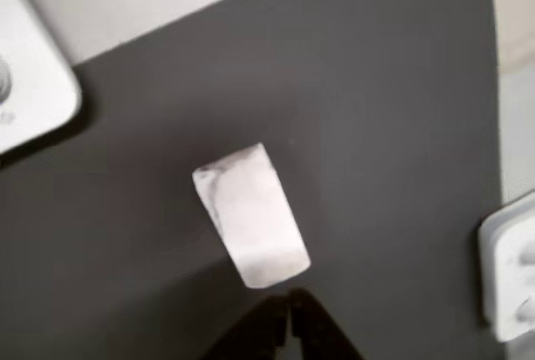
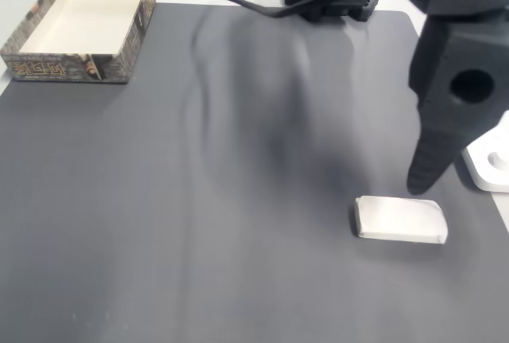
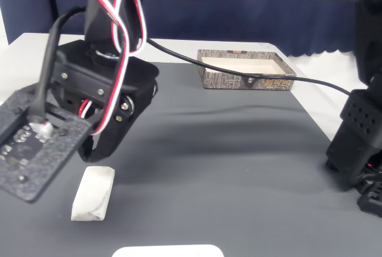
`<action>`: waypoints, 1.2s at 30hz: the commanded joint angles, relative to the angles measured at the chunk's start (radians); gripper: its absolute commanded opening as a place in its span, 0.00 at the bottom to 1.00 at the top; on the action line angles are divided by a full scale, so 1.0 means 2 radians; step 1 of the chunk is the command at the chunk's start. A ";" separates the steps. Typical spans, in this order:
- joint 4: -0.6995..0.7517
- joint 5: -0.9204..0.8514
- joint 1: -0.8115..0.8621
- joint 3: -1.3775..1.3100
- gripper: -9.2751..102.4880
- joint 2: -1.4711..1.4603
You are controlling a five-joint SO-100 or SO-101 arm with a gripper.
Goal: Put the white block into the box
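Pincer (image 1: 288,314) pressed together, dark tips meeting in a narrow seam at the bottom edge of the other view, pinching nothing. Hanging just beside the white block (image 1: 251,214), tips near its nearer short end but apart from it; in a fixed view (image 2: 429,176) poised just above the block's far long edge. White block (image 2: 400,220) flat on the dark grey mat (image 2: 238,200) covering the desk, well apart from the box (image 2: 79,29), which sits at the mat's opposite far corner from the block. Block small, oblong, roughly twice as long as wide, plain matte white; edges slightly rounded and rough, with faint grey scuffing along one end and corner, plainest in a fixed view (image 3: 94,193) and in the other view. Top face smooth and pale, sides a shade greyer. Box shallow and rectangular, pale beige inside, rim dark brown and mottled with a printed pattern (image 3: 246,69). Glossy white plastic pieces with rounded corners around the block: one beyond it toward the mat's edge (image 2: 493,160), one near the bottom edge of a fixed view (image 3: 167,251). Black cable (image 3: 286,78) trailing across in front of the box.
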 commanded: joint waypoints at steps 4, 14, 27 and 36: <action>0.008 0.044 0.010 -0.036 0.07 0.009; 0.011 0.094 0.013 -0.043 0.07 0.002; 0.058 0.110 0.015 -0.069 0.13 -0.012; 0.105 0.109 0.012 -0.154 0.13 -0.063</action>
